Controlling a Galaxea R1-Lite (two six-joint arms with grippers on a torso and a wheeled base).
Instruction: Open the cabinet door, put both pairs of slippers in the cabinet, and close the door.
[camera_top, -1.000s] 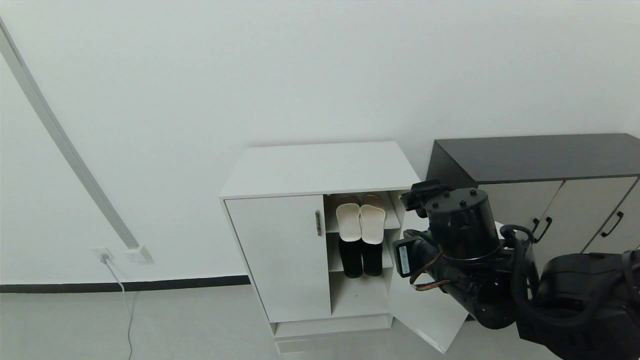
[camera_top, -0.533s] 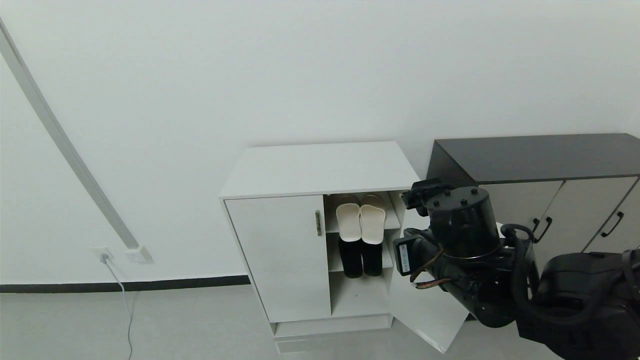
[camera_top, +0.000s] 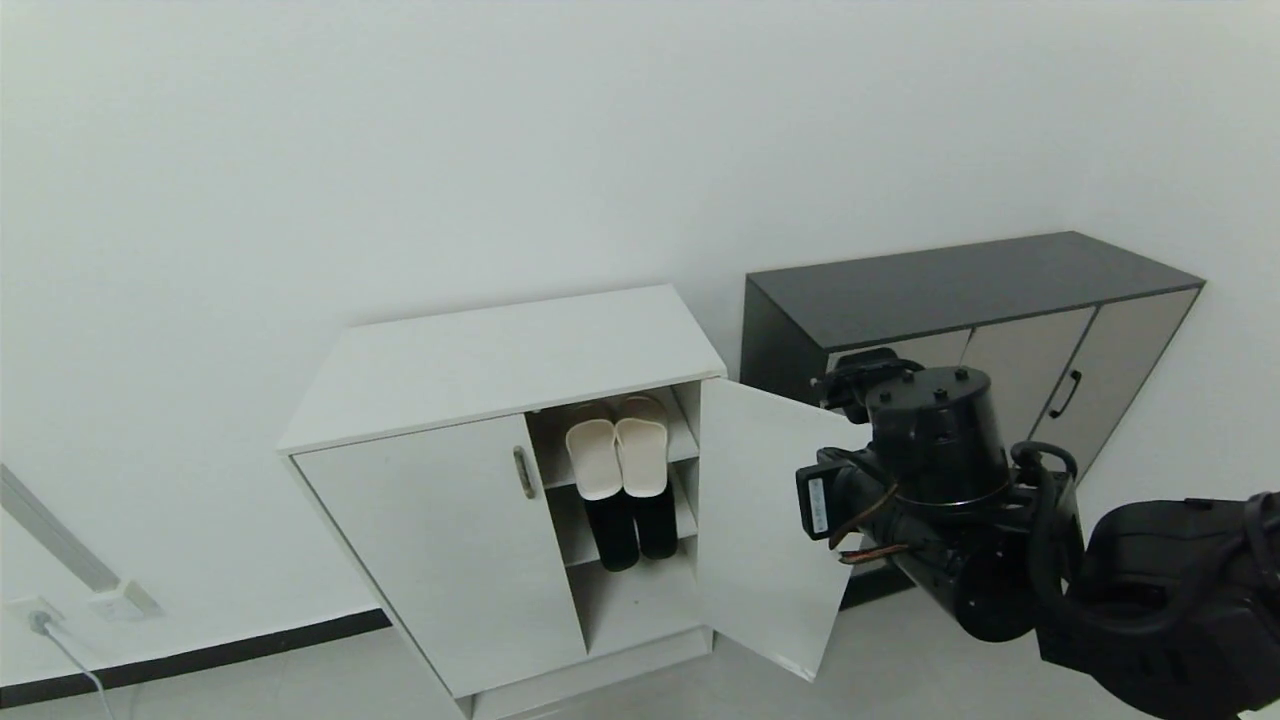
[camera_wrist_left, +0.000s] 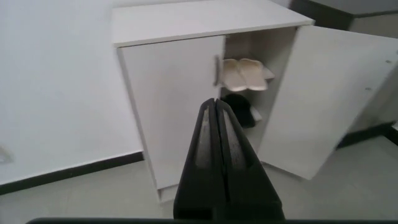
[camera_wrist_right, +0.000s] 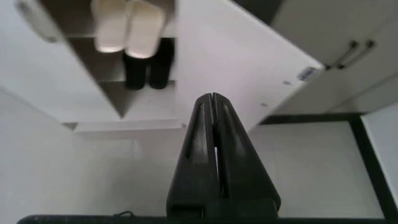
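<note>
The right gripper (camera_wrist_right: 212, 99) has its two fingers pressed flat together with nothing between them, and the left gripper (camera_wrist_left: 215, 104) is the same, both held out in front of the cabinet (camera_top: 500, 350). They are hard, black, tapering wedges.

The door (camera_top: 770, 520) stands swung wide, a smooth, flat, square-edged white panel. A narrow tip pushing on something that slick could skid along it instead of swinging it.

Inside, the white slippers (camera_top: 615, 455) lie on the upper shelf and the black slippers (camera_top: 630, 530) on the shelf below. Both pairs look soft and rounded, and their ends hang over the front edges of the shelves. That is the real worry: the closing door may catch those ends, stop short, or drag a slipper off. From here I can't quite tell how far they stick out.

The left-hand door (camera_top: 440, 560) is shut, with a small metal handle (camera_top: 524, 472) at its inner edge. A dark sideboard (camera_top: 960, 285) stands close on the open door's side, leaving the arm little room.
</note>
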